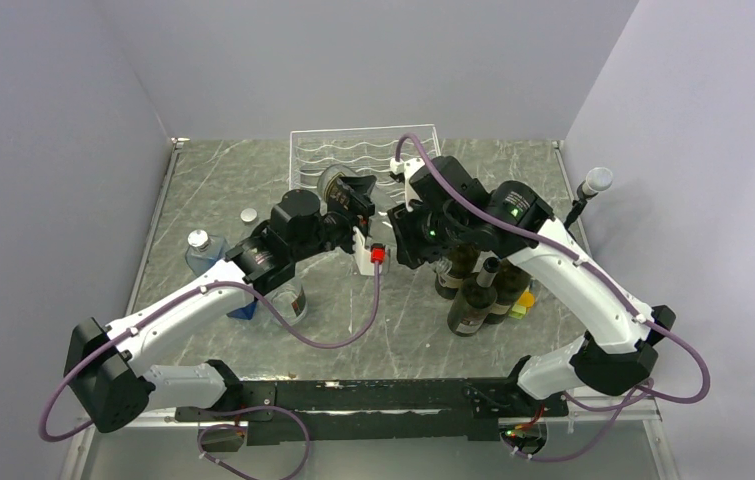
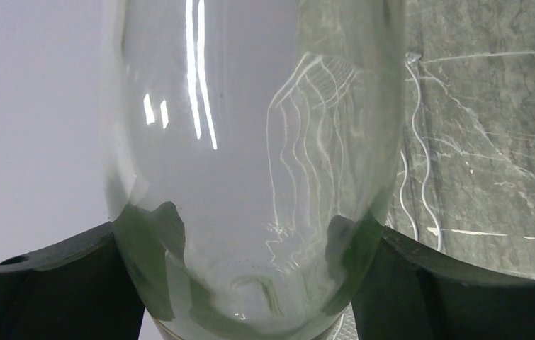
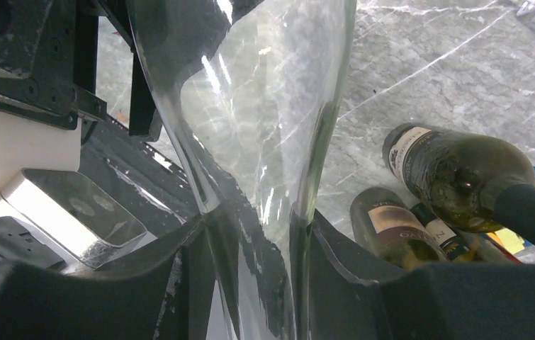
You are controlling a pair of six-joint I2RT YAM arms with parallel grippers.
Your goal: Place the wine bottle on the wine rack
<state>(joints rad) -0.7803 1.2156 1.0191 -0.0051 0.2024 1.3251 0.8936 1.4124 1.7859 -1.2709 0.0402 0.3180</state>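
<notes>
Evidently, the wine bottle (image 2: pixel 250 142) is transparent, glossy, colourless glass.

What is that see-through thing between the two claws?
A clear wine bottle: left gripper clamps its body, right gripper its neck, shown in both wrist views.

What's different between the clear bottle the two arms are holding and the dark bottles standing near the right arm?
The clear bottle is pale, see-through glass; the dark bottles are deep green with paper labels. The clear bottle is off the table and tipped over, clamped by the left tool and right tool; the dark bottles stand upright on the table with no tool on them. All are glass wine bottles.
</notes>
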